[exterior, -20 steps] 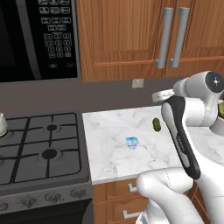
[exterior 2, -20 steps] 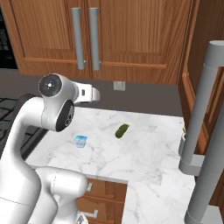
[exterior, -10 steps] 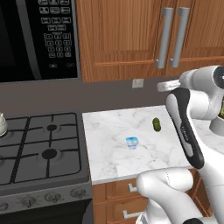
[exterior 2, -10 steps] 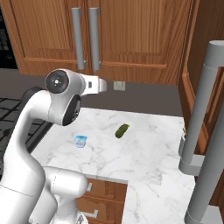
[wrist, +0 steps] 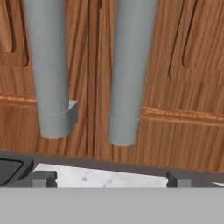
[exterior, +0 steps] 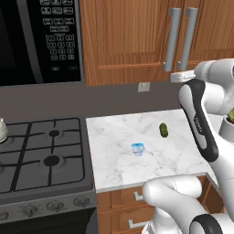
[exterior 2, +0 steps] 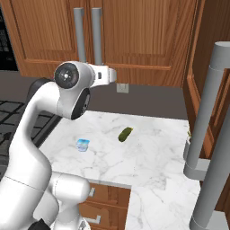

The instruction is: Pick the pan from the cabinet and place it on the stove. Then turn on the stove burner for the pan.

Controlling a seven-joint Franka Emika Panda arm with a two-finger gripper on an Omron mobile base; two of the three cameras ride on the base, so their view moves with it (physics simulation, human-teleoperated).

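The brown cabinet point(exterior: 132, 41) is closed, so the pan is hidden. Its two grey bar handles point(exterior: 171, 39) hang side by side. In the hand view the handles point(wrist: 50, 65) fill the upper part, very near. My gripper point(wrist: 111, 178) is open, with its fingertips point(wrist: 41, 178) wide apart below the handles' lower ends. From the base views, my gripper point(exterior: 176, 77) point(exterior 2: 112, 75) is level with the bottom of the doors, pointing at them. The stove point(exterior: 27, 176) lies at the left, with the wider stove burner point(exterior: 51, 160) at its front.
A green pickle point(exterior: 163, 130) and a small blue cup point(exterior: 137, 149) lie on the marble counter point(exterior: 119, 160). A white kettle point(exterior: 2, 130) stands on the stove's left side. A black microwave point(exterior: 36, 36) hangs above it. Tall grey handles point(exterior 2: 206, 112) stand at the right.
My hand has risen and swung toward the cabinet doors, ending near the lower ends of the handles. The objects on the counter have stayed put.
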